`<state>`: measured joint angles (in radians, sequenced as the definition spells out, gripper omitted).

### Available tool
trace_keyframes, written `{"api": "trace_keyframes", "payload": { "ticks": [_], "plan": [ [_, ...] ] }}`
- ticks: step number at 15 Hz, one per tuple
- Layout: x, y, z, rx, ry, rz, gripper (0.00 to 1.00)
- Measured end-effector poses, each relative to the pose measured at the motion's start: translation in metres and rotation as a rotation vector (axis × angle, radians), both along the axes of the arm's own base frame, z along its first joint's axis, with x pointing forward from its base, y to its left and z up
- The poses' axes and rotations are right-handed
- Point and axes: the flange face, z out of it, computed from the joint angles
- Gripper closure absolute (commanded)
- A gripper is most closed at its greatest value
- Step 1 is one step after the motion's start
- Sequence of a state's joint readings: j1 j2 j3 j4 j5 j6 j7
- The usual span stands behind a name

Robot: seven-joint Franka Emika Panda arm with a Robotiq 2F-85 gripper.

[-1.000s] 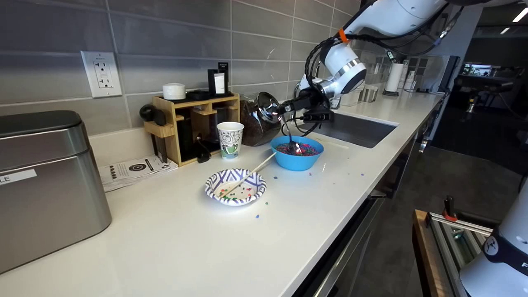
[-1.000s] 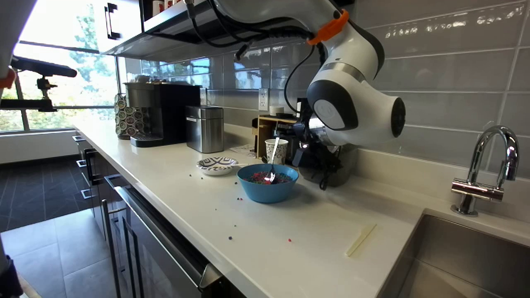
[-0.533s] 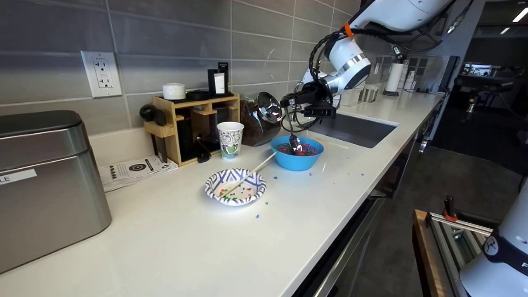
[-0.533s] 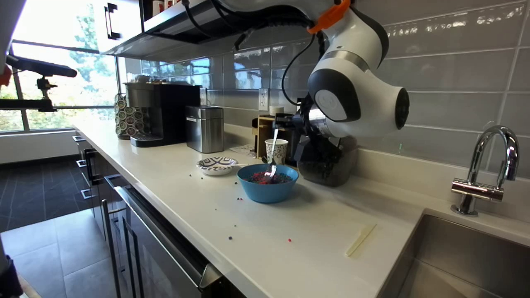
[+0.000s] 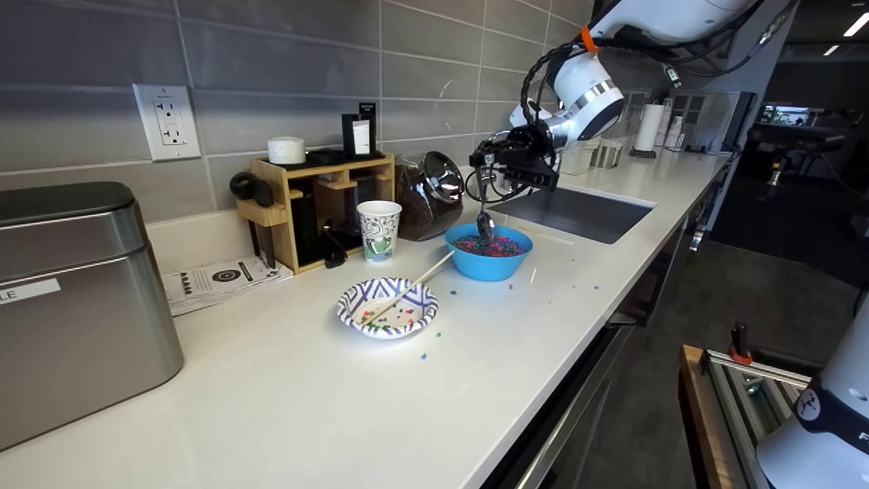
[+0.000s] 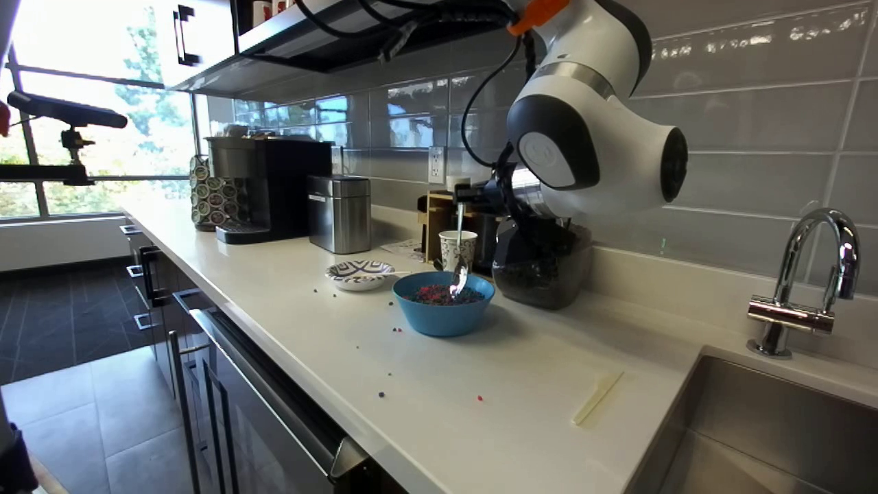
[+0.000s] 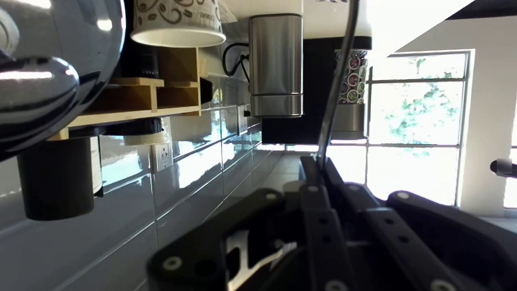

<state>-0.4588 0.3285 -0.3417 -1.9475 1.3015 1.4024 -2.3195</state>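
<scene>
My gripper is shut on the handle of a metal spoon; the spoon also shows in an exterior view and the wrist view. The spoon hangs almost upright, its head down inside the rim of a blue bowl. Small coloured bits fill part of the bowl. I cannot tell whether the spoon's tip touches them. A patterned paper bowl with a few bits and a thin stick stands beside the blue bowl. A paper cup stands behind them.
A tilted glass jar and a wooden organizer stand against the tiled wall. A sink with a faucet lies past the blue bowl. A pale flat strip and scattered bits lie on the counter. A steel bin stands beyond the paper bowl.
My gripper has risen and shifted slightly toward the sink, away from the jar. The spoon has come up with it, stands more upright, and its head shows more above the bits.
</scene>
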Motion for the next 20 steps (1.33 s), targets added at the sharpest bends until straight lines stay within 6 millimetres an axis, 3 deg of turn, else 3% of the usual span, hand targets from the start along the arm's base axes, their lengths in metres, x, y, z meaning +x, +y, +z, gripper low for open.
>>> {"api": "trace_keyframes", "payload": {
  "ticks": [8,20],
  "plan": [
    [-0.007,0.004,-0.014,-0.036,-0.127,-0.006,1.0],
    [-0.013,-0.005,-0.031,0.001,-0.04,-0.082,1.0]
  ]
}}
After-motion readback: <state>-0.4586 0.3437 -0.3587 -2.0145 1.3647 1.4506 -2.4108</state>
